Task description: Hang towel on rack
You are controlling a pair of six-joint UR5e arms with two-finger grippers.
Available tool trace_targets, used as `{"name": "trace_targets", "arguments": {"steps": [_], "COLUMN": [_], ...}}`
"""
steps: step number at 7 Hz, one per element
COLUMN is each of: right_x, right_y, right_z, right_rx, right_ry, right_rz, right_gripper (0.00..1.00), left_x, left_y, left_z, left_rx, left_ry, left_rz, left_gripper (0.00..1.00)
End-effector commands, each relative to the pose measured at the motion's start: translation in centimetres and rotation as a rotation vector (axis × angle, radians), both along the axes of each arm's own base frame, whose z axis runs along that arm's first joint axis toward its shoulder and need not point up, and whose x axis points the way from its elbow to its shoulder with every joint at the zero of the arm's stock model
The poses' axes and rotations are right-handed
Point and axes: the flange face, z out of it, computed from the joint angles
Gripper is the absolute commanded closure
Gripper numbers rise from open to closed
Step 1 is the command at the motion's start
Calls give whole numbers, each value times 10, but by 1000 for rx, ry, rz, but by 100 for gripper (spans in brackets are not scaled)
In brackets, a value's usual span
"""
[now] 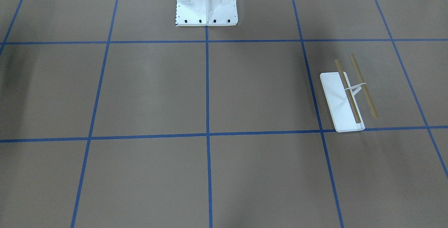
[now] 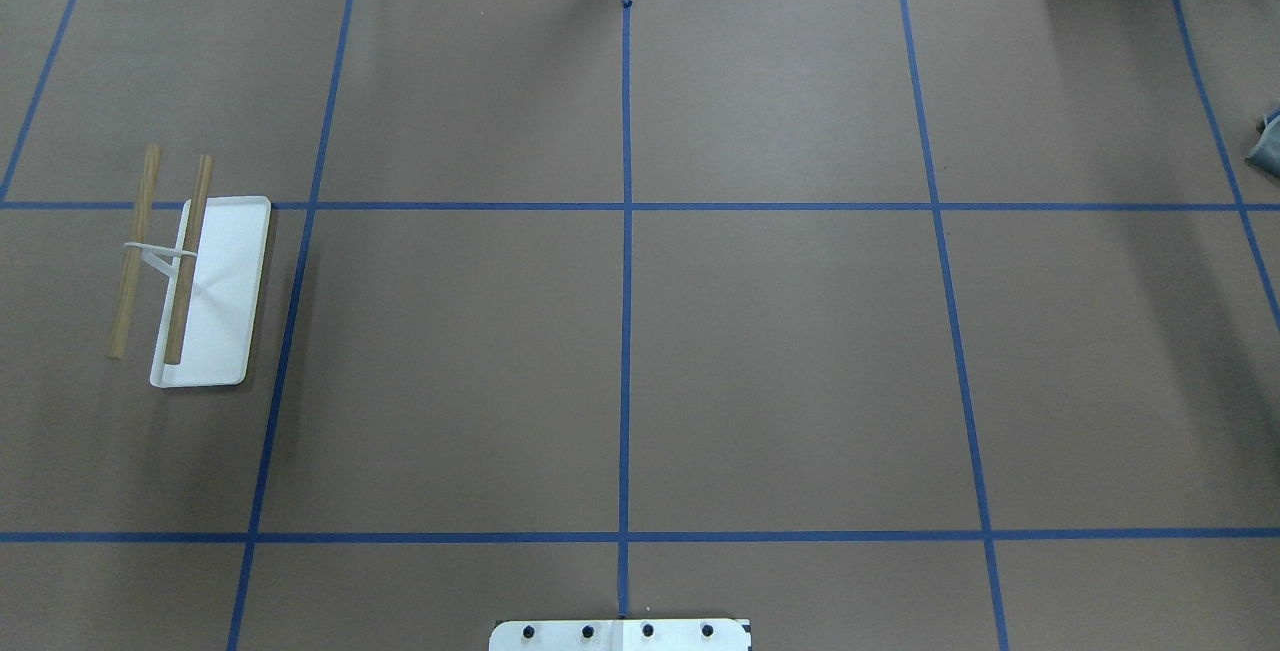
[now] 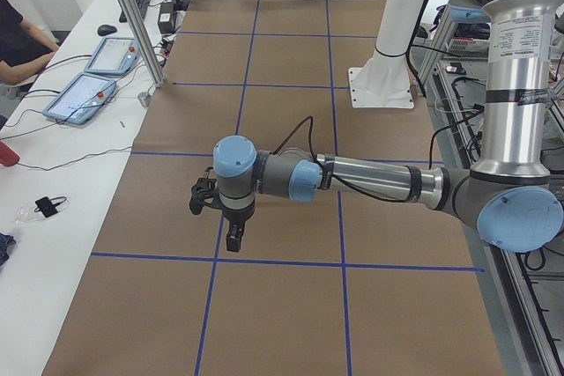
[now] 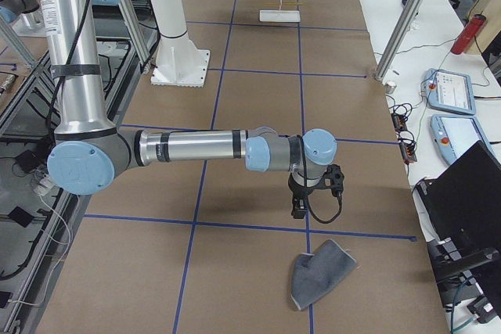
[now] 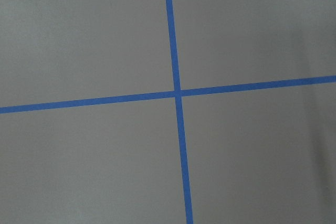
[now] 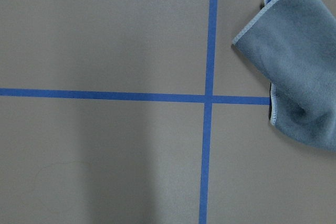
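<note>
The towel [image 4: 320,274] lies just right of the right gripper [image 4: 297,209], far from the rack [image 4: 279,14]; its jaw opening cannot be told.

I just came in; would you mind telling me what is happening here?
Nothing is being handled yet. The towel lies loosely folded on the table at the robot's right end, with the right gripper hanging just short of it, apart. The rack stands bare at the left end. The left gripper hovers over the table, holding nothing visible. Whether either gripper is open cannot be told.
</note>
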Motion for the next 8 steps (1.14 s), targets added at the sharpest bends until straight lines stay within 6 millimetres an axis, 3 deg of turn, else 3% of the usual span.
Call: {"name": "trace_targets", "arguments": {"steps": [1, 3, 4, 6, 8], "right_x": [5, 9, 14, 15, -1], "right_y": [-3, -23, -36, -63, -70], "right_z": [52, 124, 149, 157, 155], "right_rx": [91, 173, 210, 194, 198], "right_ry": [7, 47, 127, 181, 197], "right_rz": [-83, -101, -100, -101, -122], "right_gripper": [0, 0, 0, 0, 0], "left_x": [0, 0, 0, 0, 1], "left_y": [4, 3, 3, 2, -2], "left_z": [3, 0, -1, -3, -7], "left_rx": [-4, 3, 6, 10, 16], "left_ry": [4, 3, 5, 5, 7], "left_rz": [0, 0, 0, 2, 2], "left_gripper": [2, 2, 2, 2, 2]}}
